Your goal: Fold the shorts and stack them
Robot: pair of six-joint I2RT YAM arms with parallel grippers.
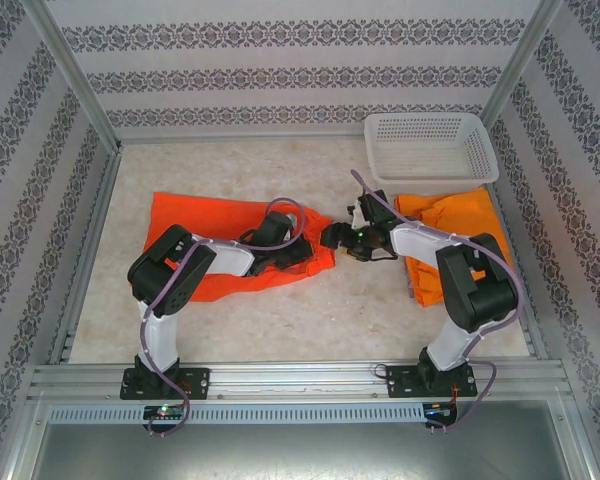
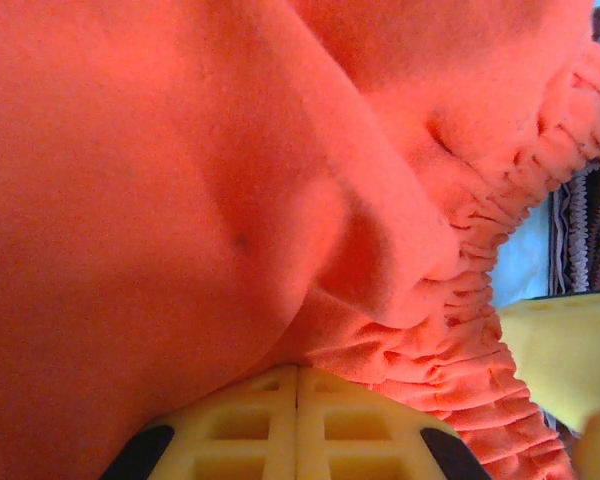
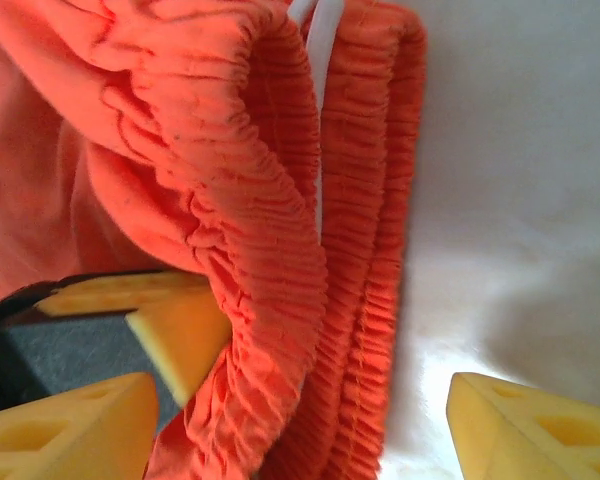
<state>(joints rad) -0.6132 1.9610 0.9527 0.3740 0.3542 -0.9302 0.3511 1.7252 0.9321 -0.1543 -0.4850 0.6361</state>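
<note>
- Bunched right against my left gripper (image 2: 298, 375), the orange shorts (image 2: 180, 200) are nearest. Its fingers are pressed together, pinching a fold beside the elastic waistband (image 2: 500, 260).
- Far right on the table (image 1: 360, 310), the white lattice basket (image 1: 430, 150) shows its bare floor. A second orange pair (image 1: 450, 220) lies crumpled just in front of it, outside.
- I see the pinched shorts spread over the table's left half.
- My left arm reaches low across them to their right edge.
- My right arm bends inward to that same edge. The right gripper (image 3: 300, 400) has its fingers wide, with the waistband between them, unclamped.
</note>
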